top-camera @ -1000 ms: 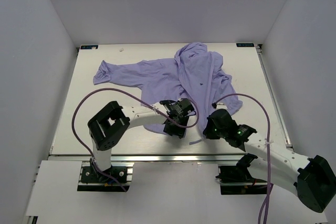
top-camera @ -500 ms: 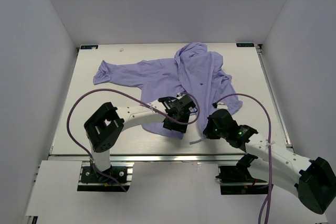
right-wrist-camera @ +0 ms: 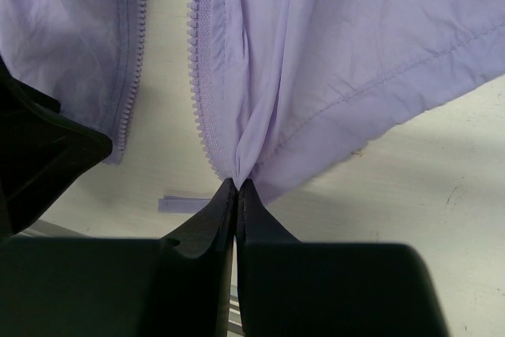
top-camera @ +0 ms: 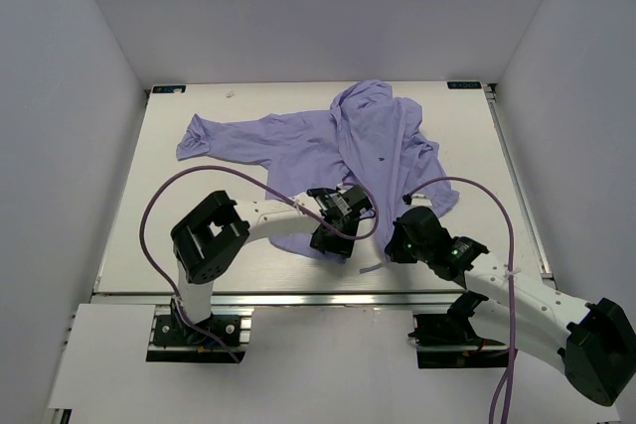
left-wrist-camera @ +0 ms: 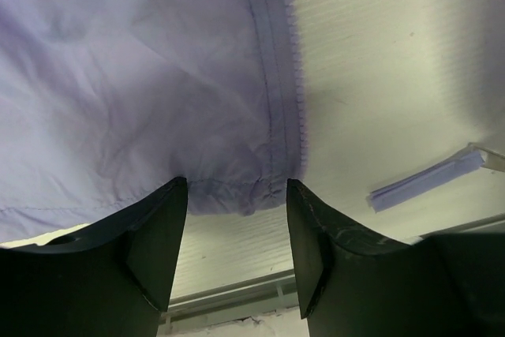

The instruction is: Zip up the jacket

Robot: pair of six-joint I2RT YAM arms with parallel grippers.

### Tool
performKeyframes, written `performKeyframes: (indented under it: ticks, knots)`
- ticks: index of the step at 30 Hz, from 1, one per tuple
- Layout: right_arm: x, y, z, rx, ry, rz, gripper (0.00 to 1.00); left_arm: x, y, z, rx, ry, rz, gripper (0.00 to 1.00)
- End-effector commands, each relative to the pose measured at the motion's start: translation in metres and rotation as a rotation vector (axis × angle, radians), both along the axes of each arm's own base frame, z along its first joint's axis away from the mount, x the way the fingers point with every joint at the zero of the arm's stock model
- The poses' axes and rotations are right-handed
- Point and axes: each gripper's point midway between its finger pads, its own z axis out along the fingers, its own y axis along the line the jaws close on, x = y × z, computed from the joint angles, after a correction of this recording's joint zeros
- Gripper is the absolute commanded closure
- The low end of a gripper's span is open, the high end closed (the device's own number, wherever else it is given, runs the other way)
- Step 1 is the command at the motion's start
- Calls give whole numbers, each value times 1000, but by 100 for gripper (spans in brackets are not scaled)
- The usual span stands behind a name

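Observation:
The lavender jacket [top-camera: 338, 141] lies wrinkled and unzipped on the table, hood at the back, one sleeve stretched left. My left gripper [top-camera: 331, 237] is open just above the bottom hem of the left front panel [left-wrist-camera: 158, 76]. The hem corner and its zipper edge [left-wrist-camera: 298, 84] lie just beyond the fingertips [left-wrist-camera: 170, 203]. My right gripper [top-camera: 397, 237] is shut on the bottom corner of the right front panel [right-wrist-camera: 331, 53], pinching the fabric beside its zipper teeth [right-wrist-camera: 197, 76]. The other zipper half [right-wrist-camera: 130, 61] shows to the left, apart from it.
A small lavender strip [left-wrist-camera: 426, 179] lies on the white table [top-camera: 199, 215] between the two grippers, also in the right wrist view [right-wrist-camera: 181, 203]. The left gripper's dark body [right-wrist-camera: 39, 155] is close on the right gripper's left. White walls enclose the table; its metal front rail [top-camera: 298, 295] is near.
My left gripper shifted slightly over the hem corner and back, staying open. My right gripper kept its hold and barely moved.

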Motion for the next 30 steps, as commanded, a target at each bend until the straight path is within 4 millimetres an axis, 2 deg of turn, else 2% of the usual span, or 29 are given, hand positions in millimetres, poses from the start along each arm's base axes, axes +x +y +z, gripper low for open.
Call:
performKeyframes:
  ticks: [1,5,9,12,18,21,22,24,27,28,30]
  knots:
    - [-1,-6,-4,-10,1,-27,100,-5,-5,-6,-6,12,-4,37]
    - [-1,-7,-5,-14,2,-31,100,-8,10,-17,71,7,20,40]
    - [-1,-8,-6,-14,2,-37,100,-14,22,-27,126,19,29,52]
    - [1,-9,-6,-17,-1,-47,100,-20,20,-35,128,40,17,62]
    - [3,-8,-3,-12,-9,-46,100,-24,11,-40,119,53,-2,61]
    - [4,-5,-2,-3,-12,-41,100,-24,5,-43,102,56,-16,70]
    - [3,-4,-2,1,-10,-34,100,-22,3,-45,103,54,-19,76]
    - [5,2,2,30,-24,-18,100,-20,0,-45,93,42,-19,99]
    - [8,15,11,93,-62,29,100,-9,-9,-34,51,-11,-36,100]
    - [10,24,21,146,-98,62,100,4,-17,-8,-3,-85,-24,100]
    - [10,27,25,165,-114,69,100,11,-21,14,-46,-129,-11,100]
